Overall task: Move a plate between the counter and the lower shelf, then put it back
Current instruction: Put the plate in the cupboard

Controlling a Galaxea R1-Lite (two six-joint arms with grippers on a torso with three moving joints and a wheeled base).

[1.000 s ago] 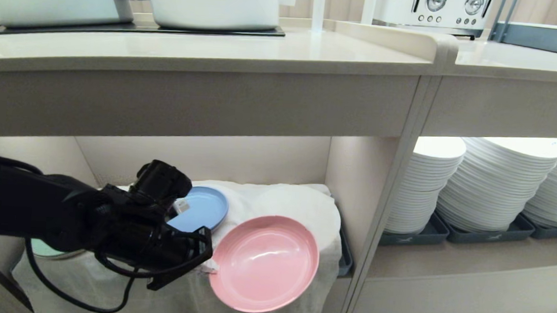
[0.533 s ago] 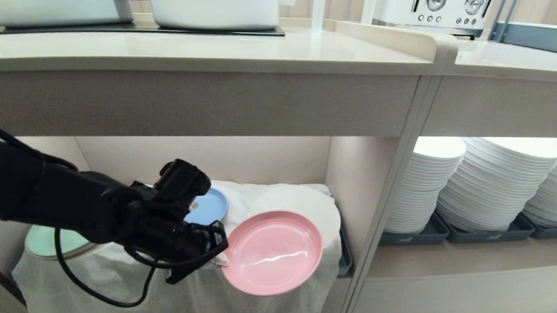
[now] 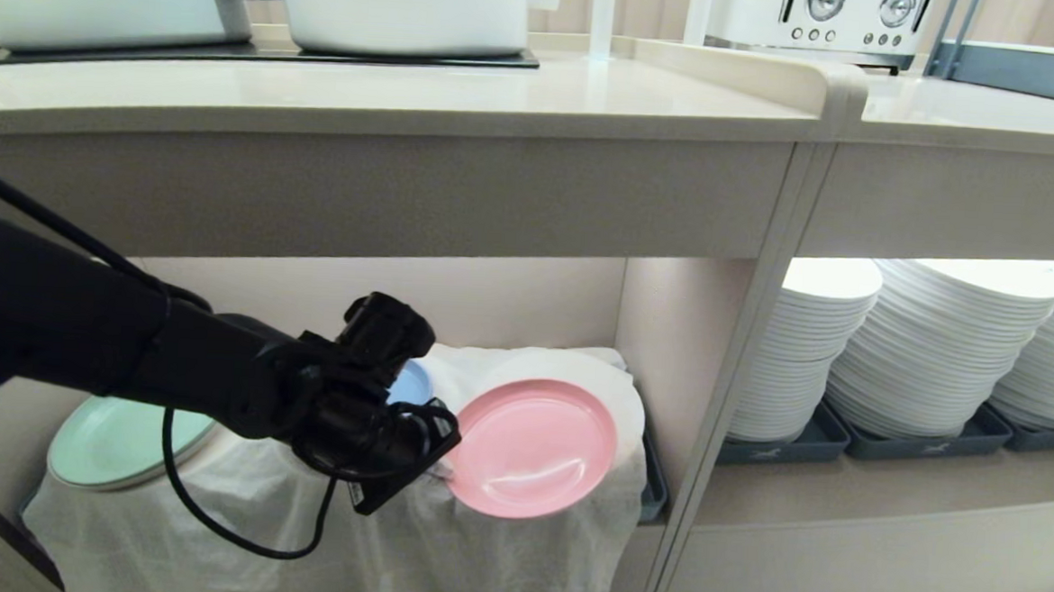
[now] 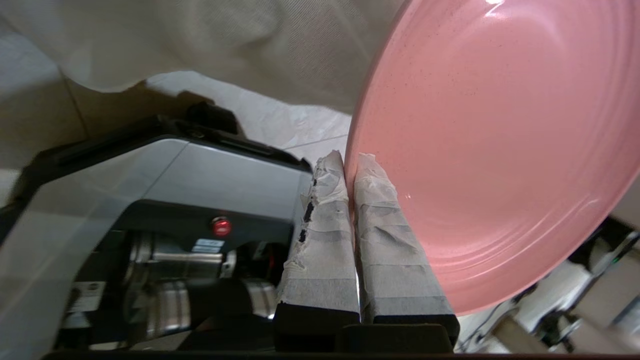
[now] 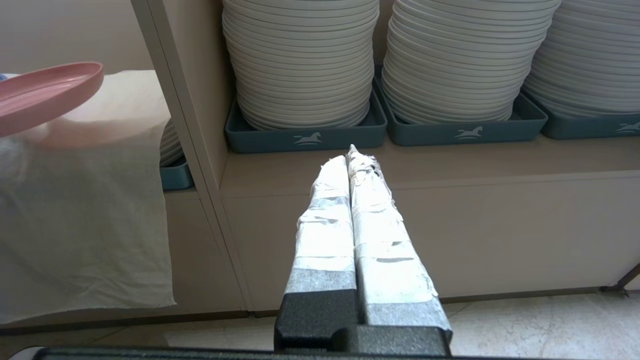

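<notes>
The pink plate (image 3: 537,445) hangs at the front of the lower shelf (image 3: 491,299), over the rumpled white cloth (image 3: 513,557). My left gripper (image 3: 448,454) is shut on the plate's left rim. In the left wrist view its taped fingers (image 4: 385,235) pinch the rim of the plate (image 4: 490,140), one on each face. The counter (image 3: 411,100) runs above the shelf. My right gripper (image 5: 352,155) is shut on nothing, low in front of the compartment to the right. The plate (image 5: 45,92) shows edge-on in the right wrist view.
A blue plate (image 3: 412,382) lies on the cloth behind my left gripper, and a mint-green plate (image 3: 113,441) lies further left. Stacks of white plates (image 3: 930,344) in dark trays fill the right compartment. White pots (image 3: 398,5) and a toaster (image 3: 821,18) stand on the counter.
My left arm has carried the pink plate to the right, further in over the cloth. The plate has tipped from steeply tilted to nearer level.
</notes>
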